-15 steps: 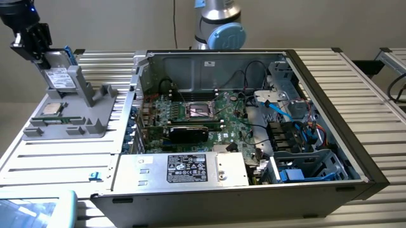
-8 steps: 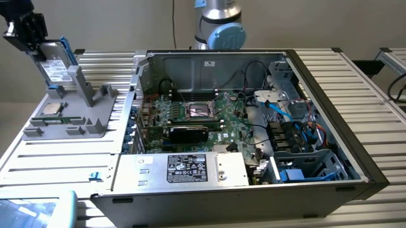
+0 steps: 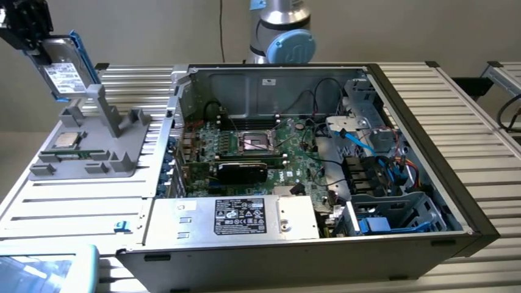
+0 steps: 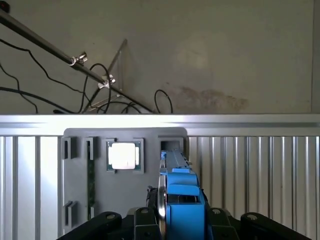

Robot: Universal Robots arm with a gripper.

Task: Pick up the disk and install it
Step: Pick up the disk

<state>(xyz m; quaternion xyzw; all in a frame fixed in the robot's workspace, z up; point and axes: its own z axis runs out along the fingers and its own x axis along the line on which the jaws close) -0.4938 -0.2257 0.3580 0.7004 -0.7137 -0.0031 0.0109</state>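
- Ribbed aluminium tabletop (image 3: 82, 204) under a plain pale wall carries everything.
- Flat silver-grey disk (image 3: 63, 68) in a bright blue plastic frame, white label showing, hangs tilted in the air above the tabletop's back corner on the exterior view's left, touching nothing below it.
- Black fingers (image 4: 216, 220) are closed on the disk's upper end, one on each flat face; the wrist view sees the disk edge-on between them.
- Just beneath it stands a grey plastic holder with upright posts (image 3: 96, 131); its slot (image 4: 172, 145) is empty, so the pick-up looks done.
- A small square silver processor chip (image 3: 67, 140) lies flat in the same holder, beside that slot.
- An open black computer case (image 3: 407, 110) fills the middle of the tabletop, with a green motherboard (image 3: 269, 143), a large silver box with a black label (image 3: 240, 217) and loose blue cables (image 3: 362, 143) inside.
- A grey metal cage (image 3: 399, 210) at the case's near corner, on the exterior view's right, looks the likely seat.
- Carrying well, as I judge it: keep the grip firm, stay above the holder's posts and the case wall, avoid the cables, and keep the blue frame square.
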